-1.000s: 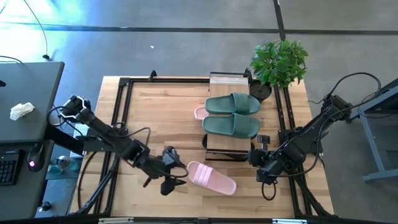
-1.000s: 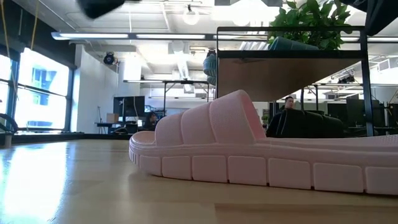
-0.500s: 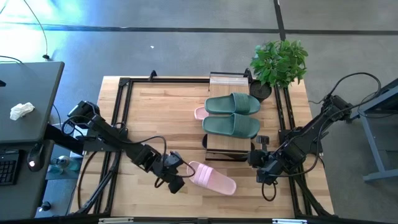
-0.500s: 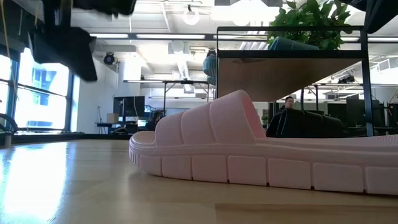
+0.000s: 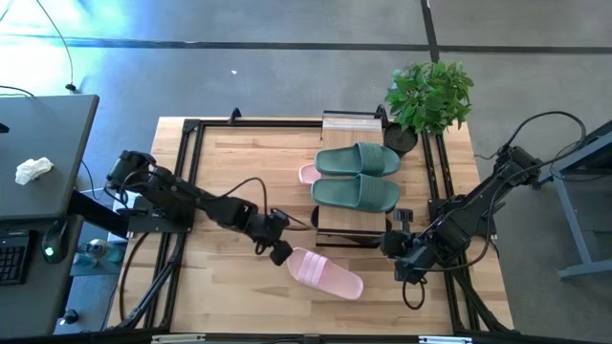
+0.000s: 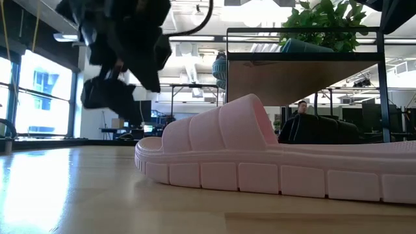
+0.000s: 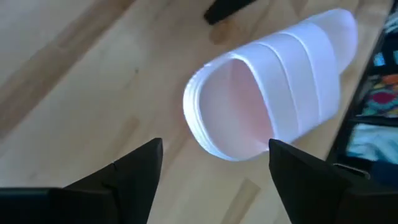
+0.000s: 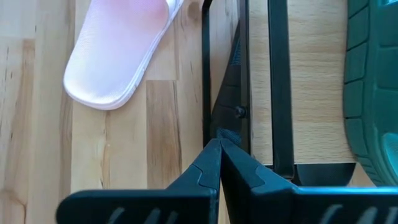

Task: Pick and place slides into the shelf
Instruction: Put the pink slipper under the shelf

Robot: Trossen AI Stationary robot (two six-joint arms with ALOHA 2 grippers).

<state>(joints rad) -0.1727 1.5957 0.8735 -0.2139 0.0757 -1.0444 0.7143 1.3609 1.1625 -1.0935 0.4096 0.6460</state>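
A pale pink slide lies sole-down on the wooden table near its front edge; it also shows in the low view. My left gripper is open just off the slide's toe end, one finger on each side, and I see no touch. Two sage green slides rest side by side on the shelf's top board. A second pink slide pokes out from under that board. My right gripper is shut and hangs by the shelf's near right corner.
A potted plant stands at the shelf's far right corner. Black frame rails run along the table's left and right sides. A dark desk stands left of the table. A person sits in the room behind.
My left gripper has come down and swung toward the table's far and right side, rolling as it went, and now stands at the pink slide's toe end. The slide has stayed where it was.
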